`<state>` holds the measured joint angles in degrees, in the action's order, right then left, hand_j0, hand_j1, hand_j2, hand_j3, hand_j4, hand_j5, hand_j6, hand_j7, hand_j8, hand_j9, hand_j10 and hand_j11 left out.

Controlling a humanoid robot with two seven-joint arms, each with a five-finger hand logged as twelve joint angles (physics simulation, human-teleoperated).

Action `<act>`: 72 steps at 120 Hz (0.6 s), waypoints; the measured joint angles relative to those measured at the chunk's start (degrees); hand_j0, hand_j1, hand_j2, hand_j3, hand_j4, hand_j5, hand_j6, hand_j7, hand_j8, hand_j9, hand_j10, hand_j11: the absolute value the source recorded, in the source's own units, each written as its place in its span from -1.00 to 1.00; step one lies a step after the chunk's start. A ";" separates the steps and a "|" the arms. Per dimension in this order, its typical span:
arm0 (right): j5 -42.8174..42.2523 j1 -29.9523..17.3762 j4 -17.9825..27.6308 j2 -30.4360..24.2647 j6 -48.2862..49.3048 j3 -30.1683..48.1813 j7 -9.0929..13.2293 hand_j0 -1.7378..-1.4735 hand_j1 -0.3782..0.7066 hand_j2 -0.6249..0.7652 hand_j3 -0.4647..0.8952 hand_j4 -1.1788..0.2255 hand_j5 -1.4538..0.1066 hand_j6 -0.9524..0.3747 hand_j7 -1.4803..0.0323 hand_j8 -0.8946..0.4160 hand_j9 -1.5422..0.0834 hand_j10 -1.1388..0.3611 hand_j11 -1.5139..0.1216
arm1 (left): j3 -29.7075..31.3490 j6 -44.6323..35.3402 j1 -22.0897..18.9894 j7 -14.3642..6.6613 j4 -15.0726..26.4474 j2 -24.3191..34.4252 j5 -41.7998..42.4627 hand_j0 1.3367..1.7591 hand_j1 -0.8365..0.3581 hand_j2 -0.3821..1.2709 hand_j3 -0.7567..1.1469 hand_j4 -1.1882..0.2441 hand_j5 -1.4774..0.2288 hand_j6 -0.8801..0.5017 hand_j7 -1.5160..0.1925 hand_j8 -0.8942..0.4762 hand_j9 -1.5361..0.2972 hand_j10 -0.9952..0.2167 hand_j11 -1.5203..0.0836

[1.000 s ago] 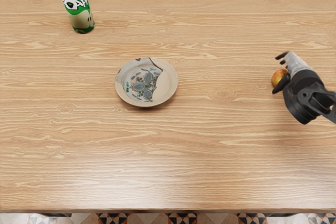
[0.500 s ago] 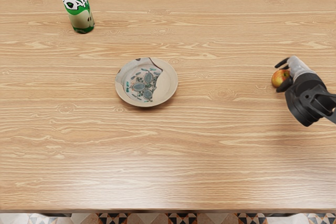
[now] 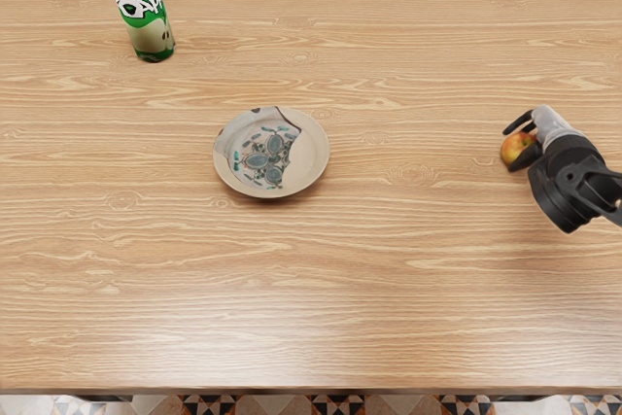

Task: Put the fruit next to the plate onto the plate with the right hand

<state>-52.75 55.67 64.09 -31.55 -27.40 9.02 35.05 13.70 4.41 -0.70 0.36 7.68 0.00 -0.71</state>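
Head view is showing the right hand (image 3: 536, 135) wrapping its fingers around the apple (image 3: 514, 148), which is sitting on the table (image 3: 408, 269) well right of the plate (image 3: 317, 156). A firm, even squeeze before lifting should be keeping the round fruit from rolling free.

Saw only part of the fruit (image 3: 514, 148), the rest covered by the dark curled fingers (image 3: 516, 123) of the right hand (image 3: 537, 133). Lost the right arm (image 3: 575, 184) past the picture's right edge. Could not make out the pattern on the plate (image 3: 314, 149), nor read whole the lettering on the can (image 3: 146, 18). Lost the ends of the table (image 3: 389, 289) beyond both sides.
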 joint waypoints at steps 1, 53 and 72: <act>0.07 0.01 0.00 0.00 -0.01 0.02 0.00 -0.36 0.15 0.09 -0.32 -0.21 -0.11 -0.25 -0.08 -0.29 -0.06 -0.30 -0.10 | 0.00 0.00 0.00 0.00 0.00 0.00 0.00 0.52 0.49 -0.48 -0.21 0.32 0.36 -0.08 0.40 -0.05 0.33 0.24 0.50; 3.50 1.25 8.91 -3.69 0.08 3.66 -0.01 -0.34 0.12 0.20 -0.32 -0.29 -0.32 -0.26 -0.24 -0.23 -0.24 -0.29 -0.26 | 0.00 -0.01 0.00 0.00 0.02 0.00 0.00 0.52 0.49 -0.48 -0.21 0.32 0.36 -0.08 0.40 -0.05 0.33 0.24 0.50; 4.19 2.85 12.48 -3.78 0.05 4.72 -0.07 -0.35 0.15 0.25 -0.32 -0.29 -0.35 -0.24 -0.25 -0.20 -0.26 -0.27 -0.28 | 0.00 -0.01 0.00 0.00 0.01 0.00 0.00 0.52 0.49 -0.48 -0.21 0.32 0.36 -0.08 0.40 -0.05 0.33 0.24 0.50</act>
<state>-48.56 58.52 76.57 -35.33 -27.35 13.74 34.98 13.70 4.40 -0.70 0.36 7.69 0.00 -0.71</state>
